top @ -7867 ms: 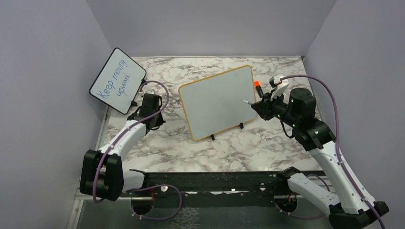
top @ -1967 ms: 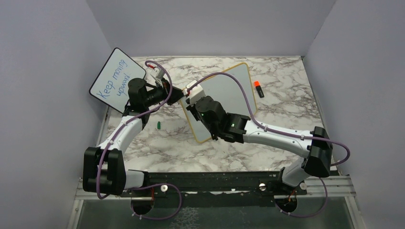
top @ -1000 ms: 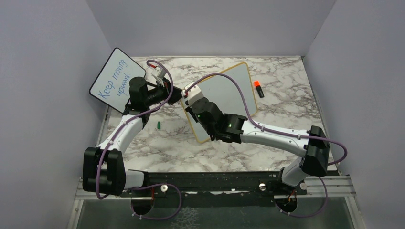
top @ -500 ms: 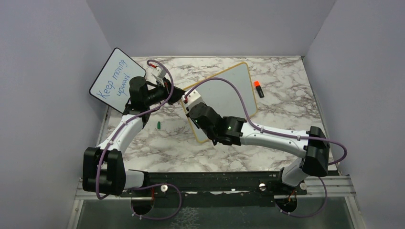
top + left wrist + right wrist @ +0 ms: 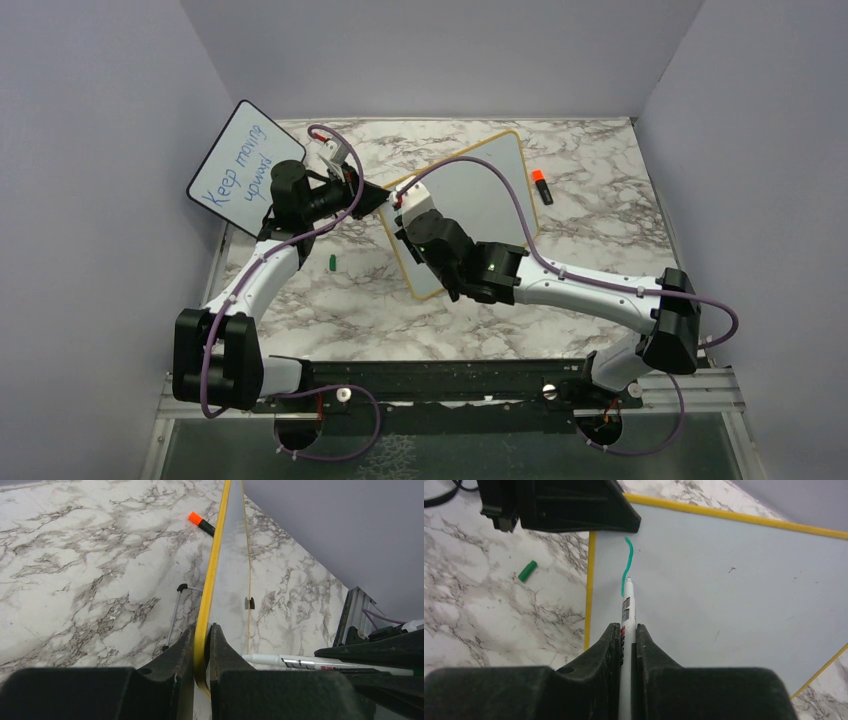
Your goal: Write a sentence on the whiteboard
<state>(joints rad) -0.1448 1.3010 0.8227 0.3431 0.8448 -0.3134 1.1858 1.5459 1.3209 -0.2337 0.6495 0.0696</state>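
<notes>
now the left gripper (image 5: 202, 645) pinches the yellow edge of the whiteboard (image 5: 724, 580), which stands mid-scene. the right gripper (image 5: 626, 640), closed on a marker (image 5: 627, 607), has crossed over from the far side and drawn one short green stroke (image 5: 627, 565): writing has only begun.

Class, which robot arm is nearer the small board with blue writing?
Left. The left arm runs right beside the small board, its fingers clamped on the edge of the whiteboard; the right arm, holding the marker, reaches over the whiteboard, farther away.
</notes>
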